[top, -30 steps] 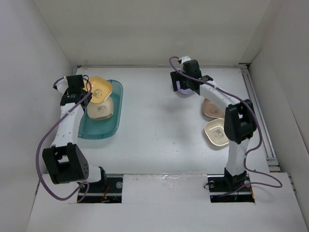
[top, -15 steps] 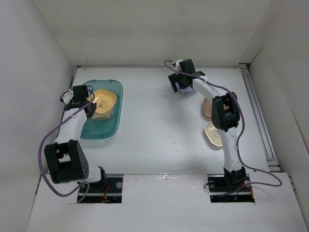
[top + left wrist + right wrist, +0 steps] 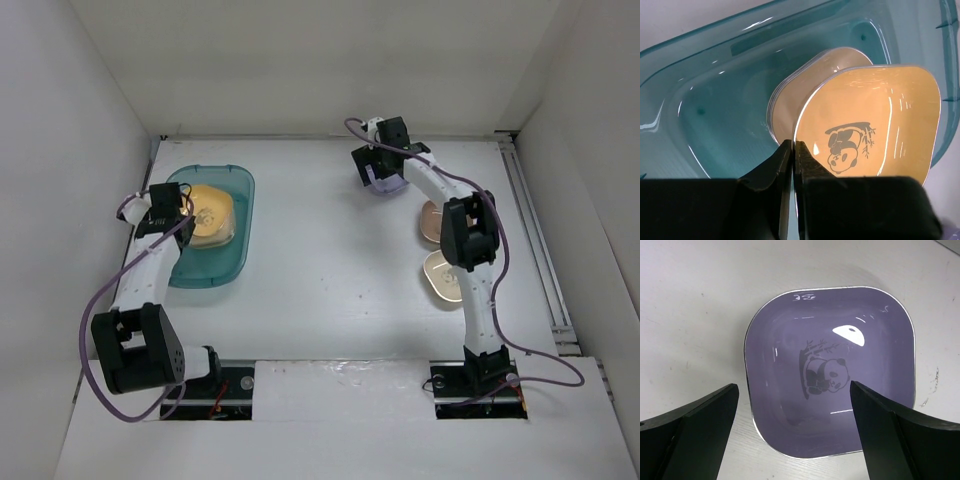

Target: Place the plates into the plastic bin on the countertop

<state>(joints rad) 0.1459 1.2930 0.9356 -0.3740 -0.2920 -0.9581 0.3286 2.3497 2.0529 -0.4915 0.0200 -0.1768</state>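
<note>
Left of frame, the teal plastic bin (image 3: 205,270) holds a cream plate (image 3: 805,80) with the yellow-orange plate (image 3: 875,115) overlapping it, its rim clenched by the left gripper (image 3: 792,155). Upper centre, the right gripper (image 3: 794,390) is spread wide over the purple plate (image 3: 870,360) on the countertop (image 3: 320,260). A brown plate (image 3: 430,225) sits mid-right, open white surface between.

Cream plate (image 3: 795,90) mostly under the yellow plate (image 3: 875,115); teal bin (image 3: 715,65) partly beyond the frame edges.
</note>
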